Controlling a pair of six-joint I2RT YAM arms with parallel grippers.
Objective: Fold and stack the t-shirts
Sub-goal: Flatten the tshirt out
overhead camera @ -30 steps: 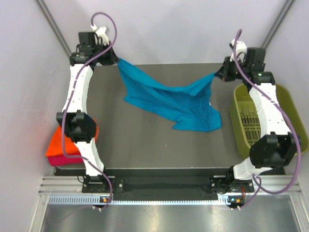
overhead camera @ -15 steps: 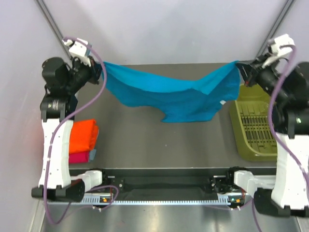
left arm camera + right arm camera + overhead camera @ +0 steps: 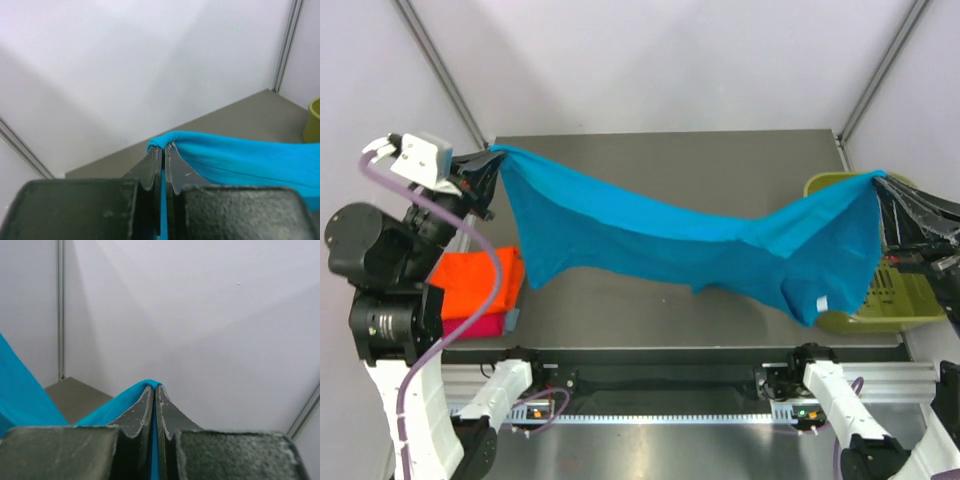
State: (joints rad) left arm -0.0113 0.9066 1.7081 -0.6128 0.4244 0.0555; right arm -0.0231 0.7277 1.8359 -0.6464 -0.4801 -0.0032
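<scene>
A teal-blue t-shirt [image 3: 660,240] hangs stretched in the air between my two grippers, sagging in the middle, its white label [image 3: 822,303] low on the right. My left gripper [image 3: 492,160] is shut on the shirt's left corner; in the left wrist view the cloth [image 3: 240,160] is pinched between the closed jaws of that gripper [image 3: 163,147]. My right gripper [image 3: 882,183] is shut on the right corner; in the right wrist view its jaws [image 3: 152,387] clamp the cloth [image 3: 107,407]. A folded orange shirt [image 3: 480,280] lies on a magenta-pink one [image 3: 475,326] at the table's left edge.
An olive-green plastic basket [image 3: 880,290] stands at the table's right edge, partly behind the hanging shirt. The grey table [image 3: 660,160] lies below the cloth. White walls and metal frame posts [image 3: 440,70] surround the table.
Both arms have lifted and drawn toward the near side, spreading apart. The teal shirt has risen off the table and now hangs stretched wide between them.
</scene>
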